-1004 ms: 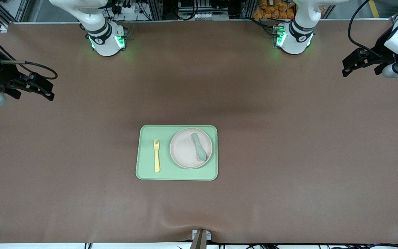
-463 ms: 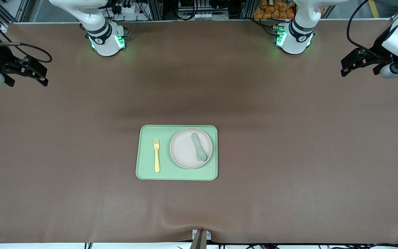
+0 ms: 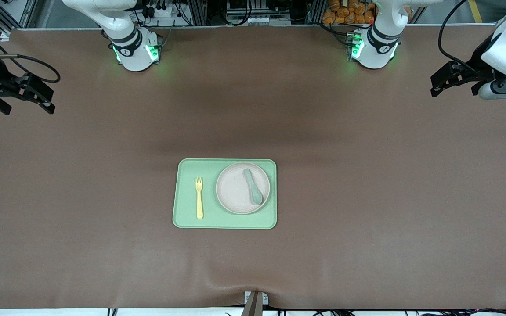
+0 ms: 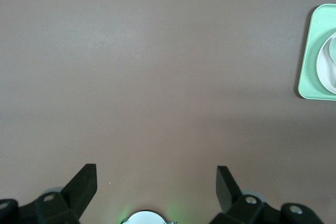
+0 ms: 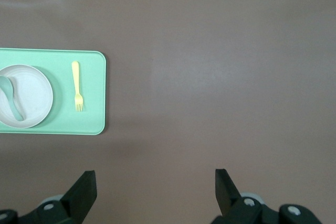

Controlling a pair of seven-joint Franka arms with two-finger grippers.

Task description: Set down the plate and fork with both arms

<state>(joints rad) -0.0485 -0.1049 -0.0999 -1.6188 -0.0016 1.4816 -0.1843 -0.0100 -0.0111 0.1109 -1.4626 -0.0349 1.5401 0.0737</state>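
Note:
The round cream-pink plate (image 3: 233, 193) lies on the light-green tray (image 3: 187, 213) at the table's middle, toward the left arm's end of the tray. The pale yellow fork (image 3: 199, 197) lies beside the plate on the tray, toward the right arm's end. My right gripper (image 3: 28, 109) hangs open and empty over bare table at its end. My left gripper (image 3: 453, 93) hangs open and empty over its own end. The right wrist view shows its gripper (image 5: 155, 178), the tray (image 5: 94, 93), plate (image 5: 34, 85) and fork (image 5: 77, 85). The left wrist view shows its gripper (image 4: 156, 174) and the tray's edge (image 4: 307, 51).
A grey-green spoon (image 3: 253, 186) rests on the plate. The arm bases (image 3: 136, 50) (image 3: 374, 48) glow green along the edge farthest from the front camera. A small metal mount (image 3: 255, 300) sits at the nearest edge. Brown table cover spreads all round the tray.
The right gripper has drawn away from the tray toward its own end and the base edge. The left gripper has shifted slightly the same way. Tray, plate, fork and spoon have not moved.

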